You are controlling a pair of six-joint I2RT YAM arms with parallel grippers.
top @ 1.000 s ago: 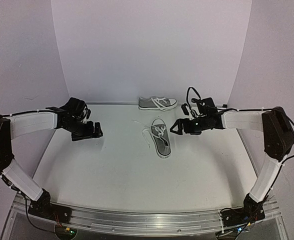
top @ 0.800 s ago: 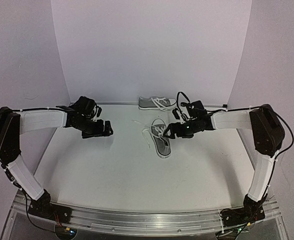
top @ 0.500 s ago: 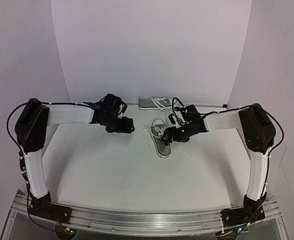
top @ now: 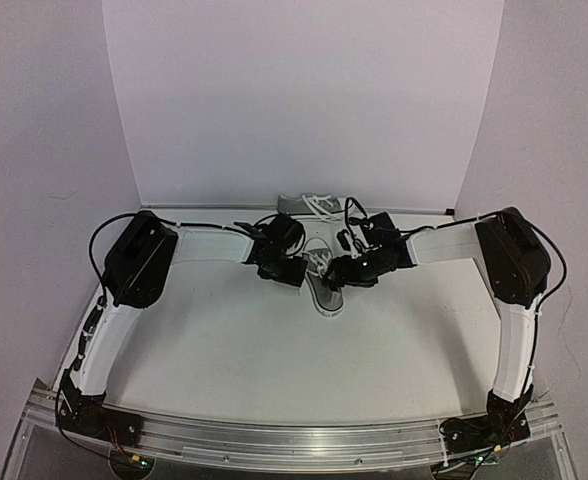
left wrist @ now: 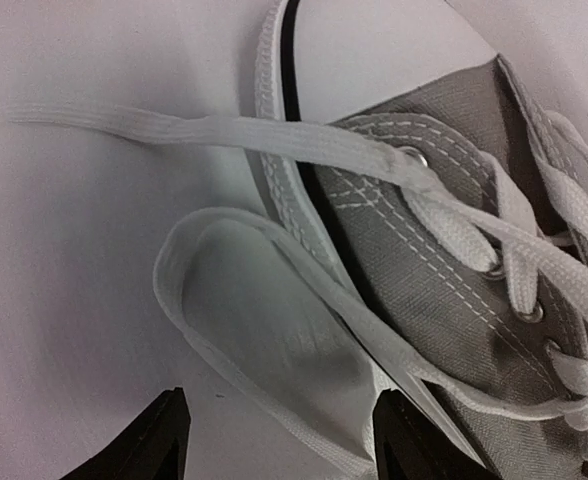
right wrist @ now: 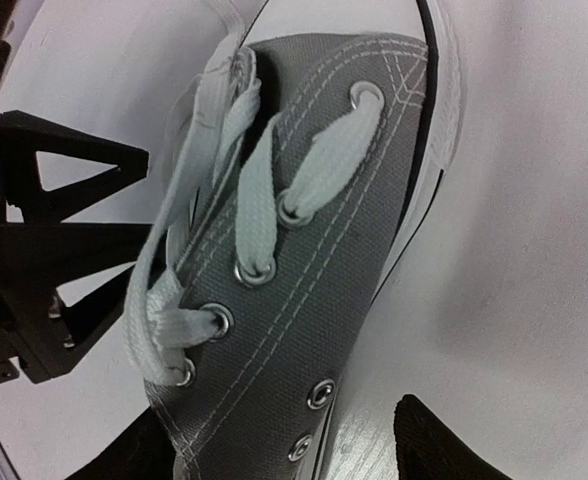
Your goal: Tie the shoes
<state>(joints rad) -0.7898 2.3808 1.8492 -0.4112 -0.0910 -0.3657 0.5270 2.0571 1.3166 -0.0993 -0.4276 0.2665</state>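
The near shoe (top: 326, 296), a grey sneaker with a white sole, lies mid-table with its white laces untied. My left gripper (top: 292, 272) is at its left side and my right gripper (top: 342, 272) at its right side. In the left wrist view my left gripper (left wrist: 286, 450) is open, with a loose lace loop (left wrist: 166, 270) on the table between its fingertips and the shoe (left wrist: 424, 250) just beyond. In the right wrist view my right gripper (right wrist: 289, 450) is open, its jaws either side of the shoe's eyelet side (right wrist: 314, 280). The second shoe (top: 309, 205) lies at the back wall.
A long free lace end (left wrist: 174, 125) runs left across the white table (top: 224, 340). My left gripper's black fingers (right wrist: 44, 260) show beyond the shoe in the right wrist view. White walls close the back and both sides.
My left arm has swept right across the table to the near shoe's left side. My right gripper has moved left onto the shoe's right side and then held there.
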